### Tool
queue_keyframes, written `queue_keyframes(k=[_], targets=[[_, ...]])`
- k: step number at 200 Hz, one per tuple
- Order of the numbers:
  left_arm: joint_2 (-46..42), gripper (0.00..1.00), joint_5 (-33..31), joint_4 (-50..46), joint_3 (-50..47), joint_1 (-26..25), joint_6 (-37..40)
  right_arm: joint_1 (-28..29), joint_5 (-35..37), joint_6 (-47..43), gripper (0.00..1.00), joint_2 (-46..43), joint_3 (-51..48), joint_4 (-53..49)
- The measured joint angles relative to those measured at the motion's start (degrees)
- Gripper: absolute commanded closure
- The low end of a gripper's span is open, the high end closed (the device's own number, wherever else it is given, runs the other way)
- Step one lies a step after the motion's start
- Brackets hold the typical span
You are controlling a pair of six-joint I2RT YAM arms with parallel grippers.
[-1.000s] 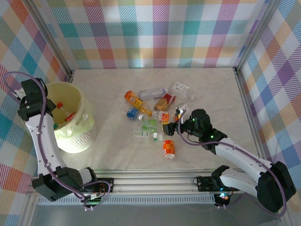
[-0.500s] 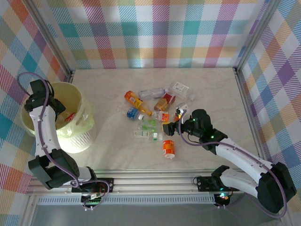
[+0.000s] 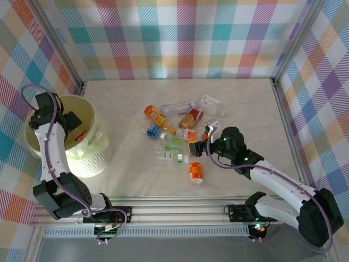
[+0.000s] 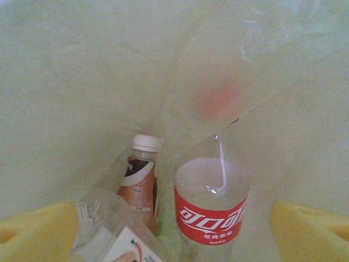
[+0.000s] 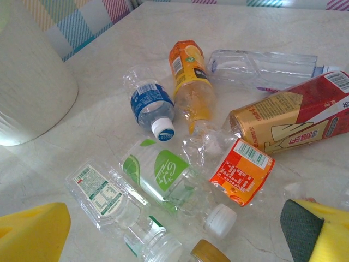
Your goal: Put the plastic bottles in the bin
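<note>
looking down from the left gripper (image 4: pixel 174 232), spread wide with nothing clasped, straight into the bin (image 3: pixel 94 155): directly below, between the yellow fingers (image 4: pixel 35 229), a red-labelled bottle (image 4: pixel 211 215); just left of that, a brown-labelled bottle (image 4: pixel 139 183) with a white cap, both lying inside against translucent film (image 4: pixel 256 82). looking out from the right gripper (image 5: pixel 174 234), likewise spread wide and empty, well above the table (image 5: pixel 92 134): straight ahead and close, a green-leaf bottle (image 5: pixel 163 177); beyond, a blue-labelled bottle (image 5: pixel 151 103), an orange bottle (image 5: pixel 191 79) and a clear bottle (image 5: pixel 262 68); ahead to the right, a crushed orange-labelled bottle (image 5: pixel 240 172) touching a red and gold pack (image 5: pixel 289 117); bin well off to the left. likely trouble from here: closing on the crowded pile and catching two bottles at once; pinching a crushed, slippery one and squirting it sideways; knocking neighbours out of reach on the way down; at the left side, snagging the loose film while lifting clear of the bin. hard to make out: a blurred pinkish patch (image 4: pixel 218 101) beyond the red-labelled bottle, too soft to identify; bottles at the lower edge near both sets of fingers cut off; number of bottles already in the bin unclear.
</note>
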Motion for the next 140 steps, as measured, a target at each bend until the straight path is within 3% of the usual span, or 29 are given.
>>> queue_keyframes(k=[93,140], targets=[[-5.0,0.00,-0.5,-0.4,4.5,-5.6,-1.9,0.0,2.3,1.7,0.00,0.0,-0.6,-3.6],[-8.5,0.00,1.6,-0.9,7.1,-9.9,-4.2,0.0,5.3,6.9,0.00,0.0,-0.6,-8.4]])
